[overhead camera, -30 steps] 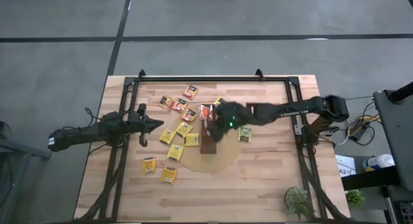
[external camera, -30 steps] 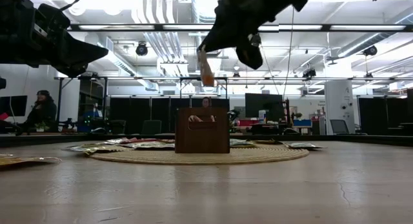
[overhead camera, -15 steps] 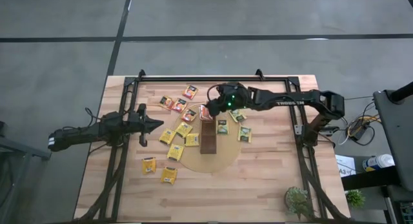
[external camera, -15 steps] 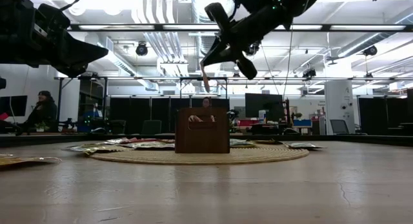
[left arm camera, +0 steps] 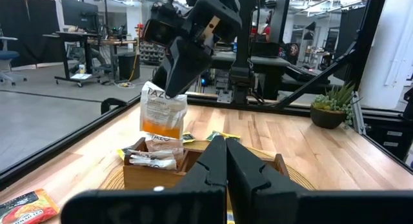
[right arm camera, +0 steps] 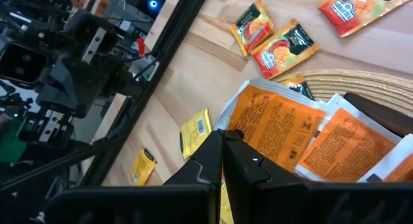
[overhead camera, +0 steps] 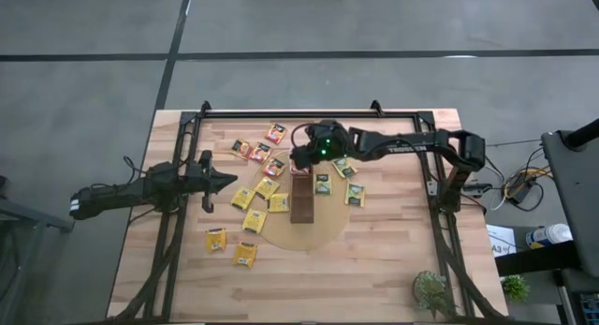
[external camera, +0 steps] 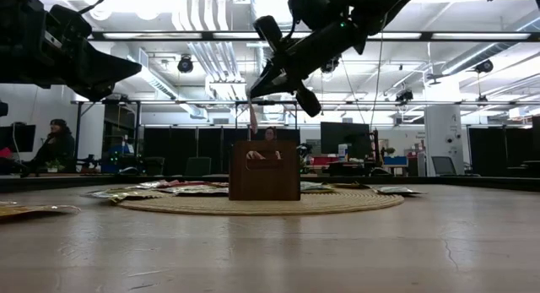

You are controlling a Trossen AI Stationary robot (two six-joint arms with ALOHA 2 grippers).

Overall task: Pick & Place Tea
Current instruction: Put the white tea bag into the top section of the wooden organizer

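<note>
From above, the wooden table (overhead camera: pixel 374 259) carries the round mat (overhead camera: pixel 328 227) and the brown tray (overhead camera: pixel 302 203), with loose tea sachets (overhead camera: pixel 245 255) around. The left wrist view shows more: the right gripper (left arm camera: pixel 175 88) pinches an orange sachet (left arm camera: pixel 162 115) hanging just over the tray's end. The left gripper (overhead camera: pixel 225 181), fingers pressed together and holding nothing, waits beside the mat.

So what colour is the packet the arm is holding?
The packet is white above, orange below; the left wrist view shows it best.
</note>
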